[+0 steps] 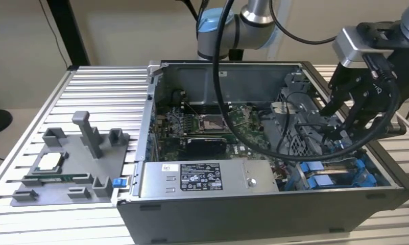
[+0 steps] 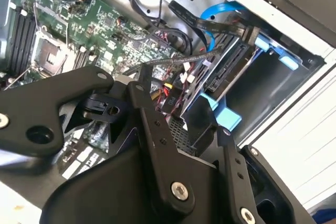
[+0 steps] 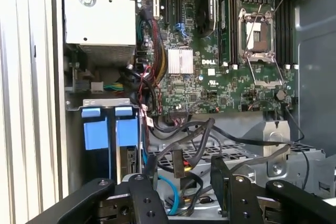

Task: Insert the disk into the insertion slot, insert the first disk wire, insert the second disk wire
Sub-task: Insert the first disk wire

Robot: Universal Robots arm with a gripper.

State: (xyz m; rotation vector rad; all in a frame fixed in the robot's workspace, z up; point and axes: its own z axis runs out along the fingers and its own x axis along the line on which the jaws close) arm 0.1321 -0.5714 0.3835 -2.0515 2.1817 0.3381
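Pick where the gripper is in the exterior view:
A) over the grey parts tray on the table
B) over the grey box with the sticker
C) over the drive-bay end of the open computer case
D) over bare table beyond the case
C: the gripper hangs over the blue-railed insertion slot at the exterior view's right end of the open case, well away from the grey parts tray.

computer case (image 1: 259,214): matt dark-grey sheet metal | table (image 1: 102,87) under the case: ribbed, pale brushed metal | fixture (image 1: 68,168) beside the case: matt grey plastic | insertion slot (image 3: 106,102) inside the case: bare grey metal, smooth blue plastic tabs | gripper (image 3: 178,170): matt black, shiny screw heads
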